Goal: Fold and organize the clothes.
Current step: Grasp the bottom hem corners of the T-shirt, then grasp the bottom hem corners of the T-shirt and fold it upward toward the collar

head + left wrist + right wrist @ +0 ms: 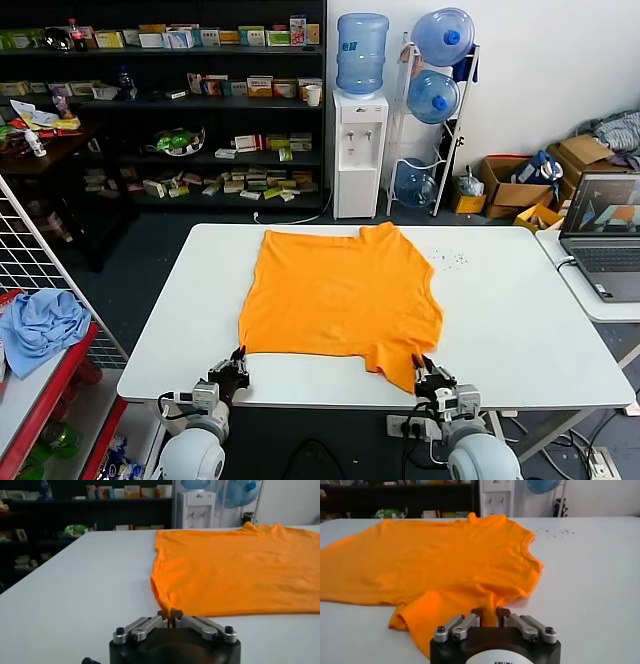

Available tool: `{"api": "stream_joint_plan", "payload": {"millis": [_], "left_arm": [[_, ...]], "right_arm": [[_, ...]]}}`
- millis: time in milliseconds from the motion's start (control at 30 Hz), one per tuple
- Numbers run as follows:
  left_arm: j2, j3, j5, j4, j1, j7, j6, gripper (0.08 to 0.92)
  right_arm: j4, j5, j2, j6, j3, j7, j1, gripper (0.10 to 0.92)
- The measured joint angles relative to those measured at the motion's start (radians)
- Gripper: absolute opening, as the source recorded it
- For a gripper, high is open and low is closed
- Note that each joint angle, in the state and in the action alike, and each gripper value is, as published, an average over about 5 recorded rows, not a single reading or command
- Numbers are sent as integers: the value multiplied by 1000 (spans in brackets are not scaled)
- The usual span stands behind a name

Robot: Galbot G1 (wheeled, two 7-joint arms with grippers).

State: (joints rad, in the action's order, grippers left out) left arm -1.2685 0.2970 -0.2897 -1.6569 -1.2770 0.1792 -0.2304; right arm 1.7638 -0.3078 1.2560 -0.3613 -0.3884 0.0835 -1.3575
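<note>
The bright orange T-shirt (340, 295) lies spread flat on the white table (500, 330); no lettering shows. My left gripper (240, 360) is at the table's near edge, shut on the shirt's near left corner, as seen in the left wrist view (170, 615), where the shirt (240, 570) stretches away. My right gripper (422, 365) is at the near right, its fingers closed around a bunched fold of the shirt's near right sleeve in the right wrist view (490, 614). There the shirt (445, 560) lies slightly rumpled.
A laptop (605, 225) sits on a second table at the right. A light blue cloth (40, 325) lies on a red rack at the left. A water dispenser (360, 150) and shelves stand behind. Small specks (450, 260) dot the table's far right.
</note>
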Motion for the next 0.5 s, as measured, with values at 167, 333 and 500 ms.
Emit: {"api": "stream_joint_plan", "payload": {"millis": [167,333,500], "left_arm": [[14,1,-2,-26,-16,8,1,97],[31,7,6,-72,-41,15,7,98],[46,14,23,-122,-70,17,19,98]], "right_arm": [[41,10,-19,7,-13,7,-30,124],[106,24,-50,11,-38,17,-84,124],[164,42,-78,25,-61,26,-135,124]]}}
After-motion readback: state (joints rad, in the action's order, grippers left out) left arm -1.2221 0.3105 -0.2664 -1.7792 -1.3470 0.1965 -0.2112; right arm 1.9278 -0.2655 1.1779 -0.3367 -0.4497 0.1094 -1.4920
